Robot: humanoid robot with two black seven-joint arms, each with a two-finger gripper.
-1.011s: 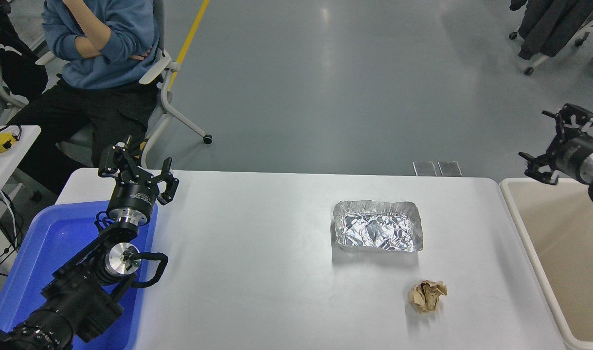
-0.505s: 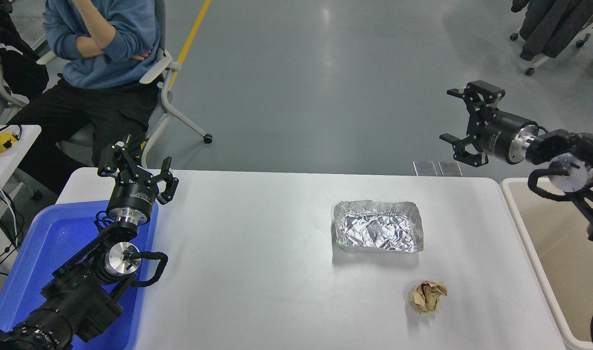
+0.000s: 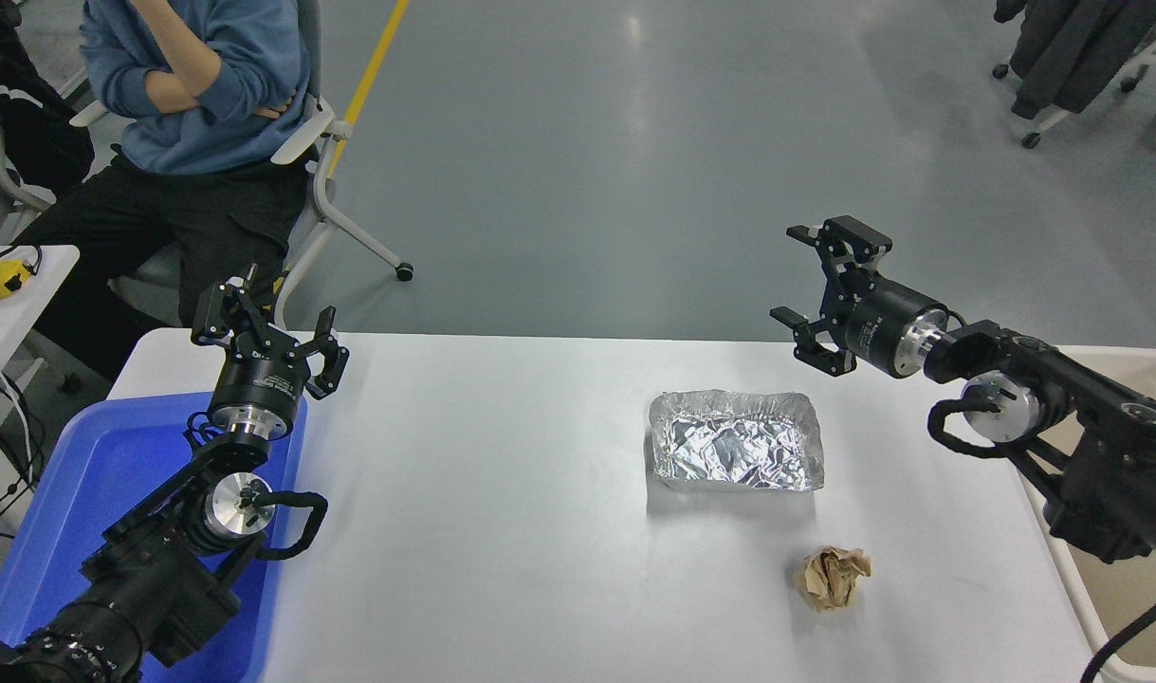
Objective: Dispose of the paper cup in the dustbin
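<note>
though i look for the small white tapered paper cup, i can't find it anywhere on the table or in either pincer; my guess is it already lies inside the large beige rectangular plastic dustbin (image 3: pixel 1109 607), whose inside is mostly hidden behind my right arm. that bin sits off the table's right edge, low enough for things to be dropped in from above.

my black right gripper (image 3: pixel 817 288) hangs over the table's far right corner, fingers spread wide and holding nothing, pointing away from the bin toward the middle. i judge the disposal done and the arm free for whatever follows.

just near of that gripper sits the crumpled silver foil tray (image 3: pixel 735 441), open side up, and nearer me, apart from it, the crumpled brown paper ball (image 3: pixel 833 577). neither belongs to this task.

my black left gripper (image 3: pixel 272 331) is parked at the lower left above the blue plastic tray (image 3: pixel 65 503), fingers parted and holding nothing.

the white table (image 3: pixel 483 493) is smooth and matte, with rounded corners. beyond it is a glossy grey floor with a yellow line (image 3: pixel 374 64), a person in a blue sweater (image 3: pixel 198 85) seated with arms folded at the top left, and a wheeled chair draped in dark clothing (image 3: pixel 1075 47) at the top right.
</note>
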